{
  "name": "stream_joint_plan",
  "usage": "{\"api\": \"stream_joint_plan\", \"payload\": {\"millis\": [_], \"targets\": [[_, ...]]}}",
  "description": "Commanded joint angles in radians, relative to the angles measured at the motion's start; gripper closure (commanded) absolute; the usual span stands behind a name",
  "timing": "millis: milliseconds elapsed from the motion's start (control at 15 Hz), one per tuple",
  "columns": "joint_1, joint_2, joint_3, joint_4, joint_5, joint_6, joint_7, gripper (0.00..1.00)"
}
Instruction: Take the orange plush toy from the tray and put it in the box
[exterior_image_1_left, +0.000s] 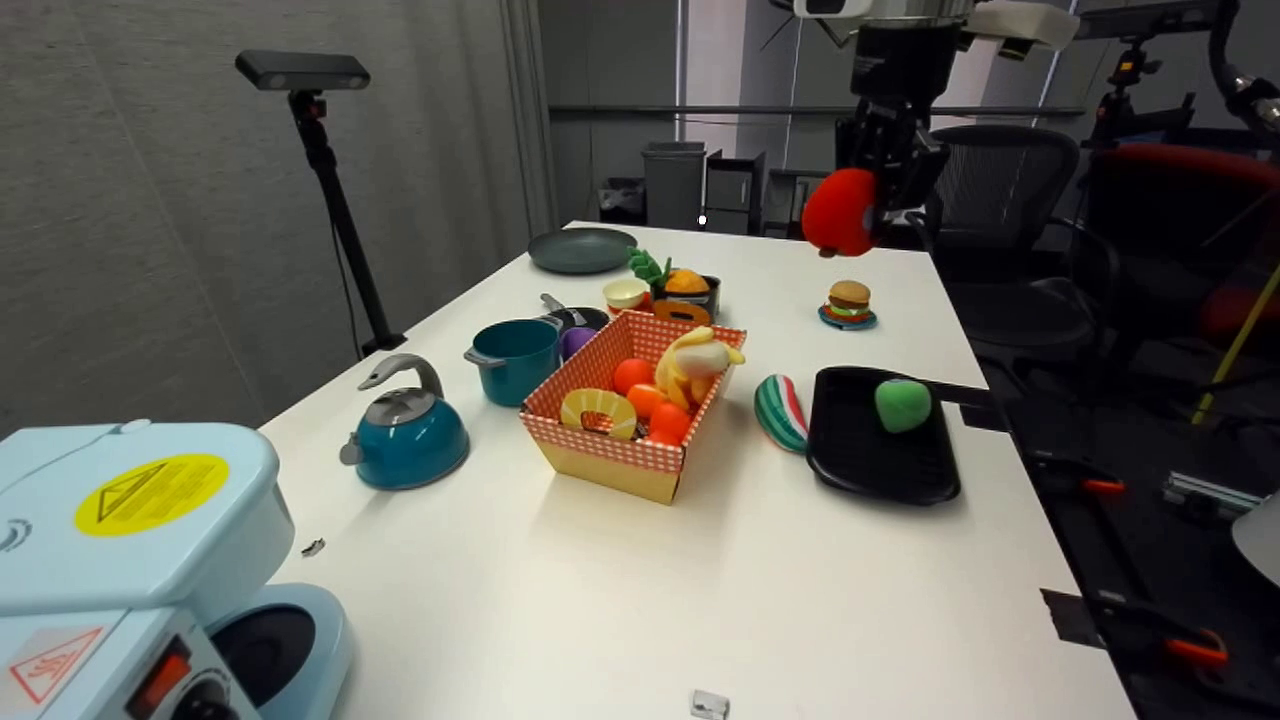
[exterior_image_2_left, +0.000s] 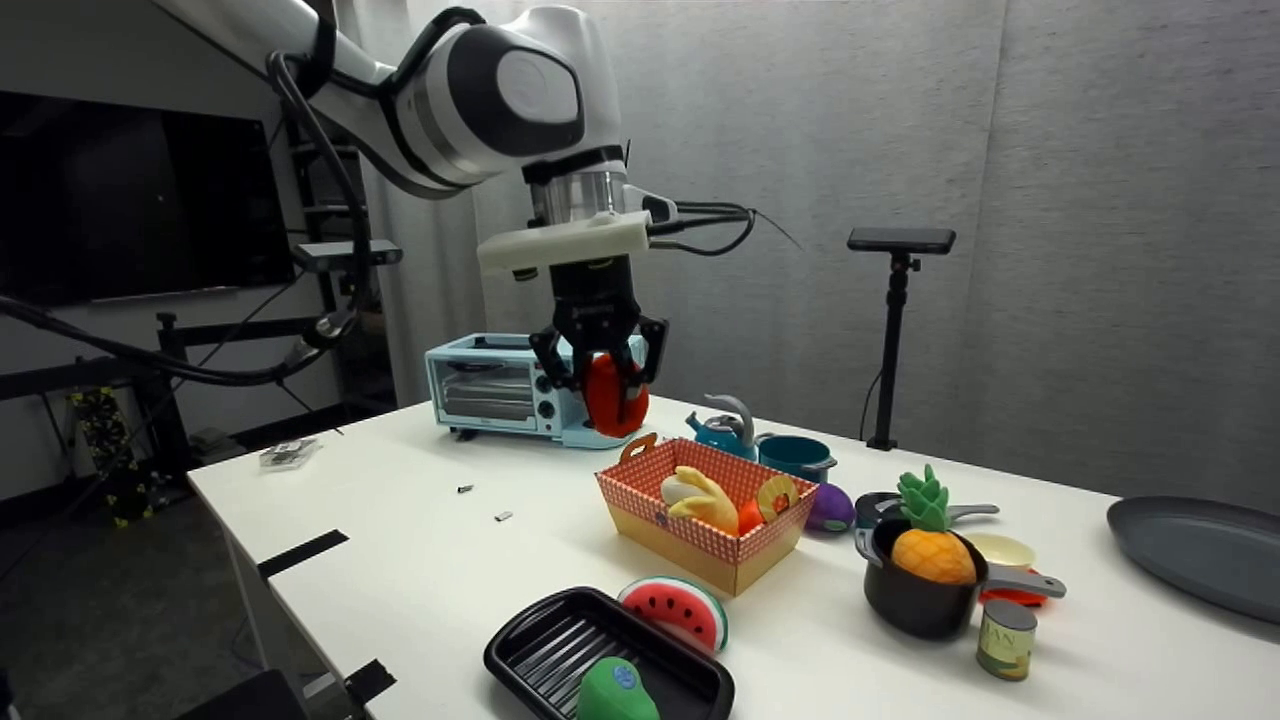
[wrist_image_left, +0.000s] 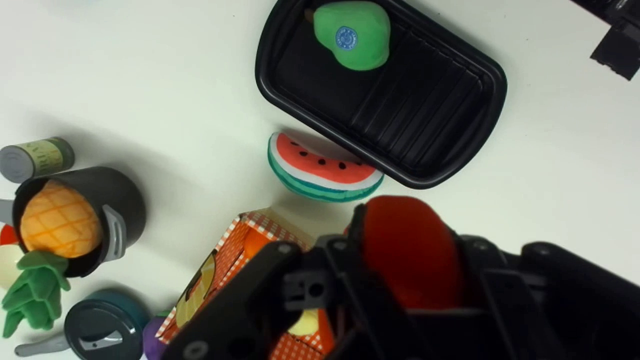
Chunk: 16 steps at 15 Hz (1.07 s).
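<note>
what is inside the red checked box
A yellow-and-white plush toy and several red-orange toys show in the box; whatever lies beneath them is covered.

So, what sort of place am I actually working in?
Most likely a robotics lab or office room rather than a real kitchen: there's a stand-mounted camera, a mesh-backed office chair, and play food such as the toy watermelon slice.

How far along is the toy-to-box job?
Done: the orange plush toy is off the tray, which holds a green toy. Underway: the hand grips the orange plush toy in midair. Left: it's outside the box, so likely lower it in and release.
</note>
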Motion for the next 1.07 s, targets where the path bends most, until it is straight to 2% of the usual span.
{"api": "stream_joint_plan", "payload": {"millis": [0,467,1000], "targets": [[0.026,0.052,0.020,0.104,0.013,-0.102,0.072,0.93],[0.054,0.169,0.066,0.285,0.038,-0.344,0.140,0.93],[0.052,0.343,0.089,0.477,0.019,-0.450,0.285,0.93]]}}
